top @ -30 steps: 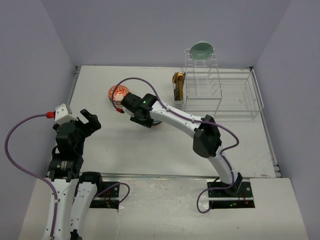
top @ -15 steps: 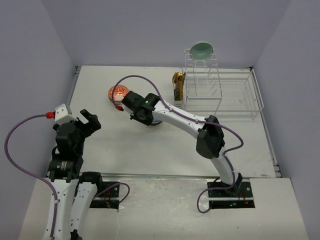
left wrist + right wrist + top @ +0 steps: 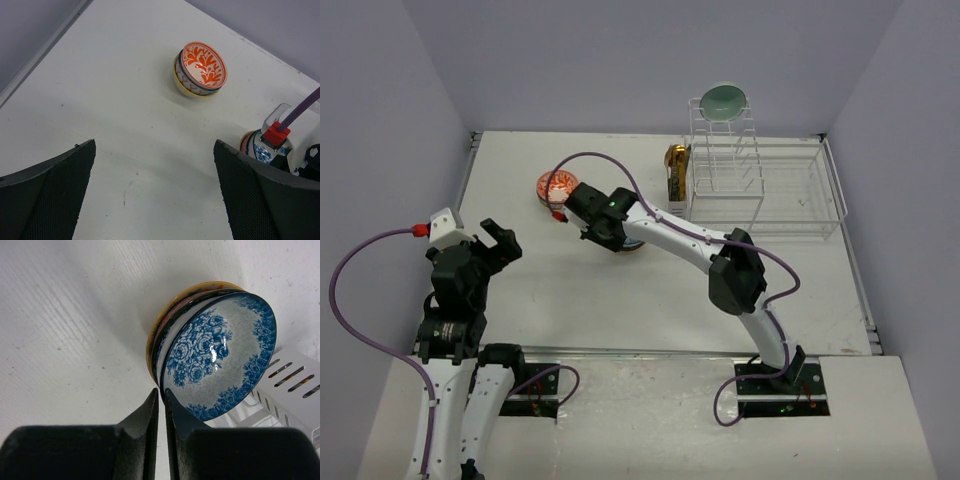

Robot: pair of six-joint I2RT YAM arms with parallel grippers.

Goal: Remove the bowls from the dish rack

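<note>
Seemingly at set-down. From above: right claw (image 3: 615, 235) low over a stack of bowls (image 3: 635, 247) on the desk (image 3: 540, 285) left of the dish rack (image 3: 790, 200), orange bowl (image 3: 555, 185) farther left; one teal bowl (image 3: 724, 100) atop the rack. Next: lift off, reach for it, skirting the gold-brown holder (image 3: 676, 172) at the rack's left. Left wrist: left claw (image 3: 155, 150) wide, empty. Right wrist: fingers (image 3: 140, 430) nearly together at the rim of the blue floral bowl (image 3: 220, 355); grip unclear.
</note>
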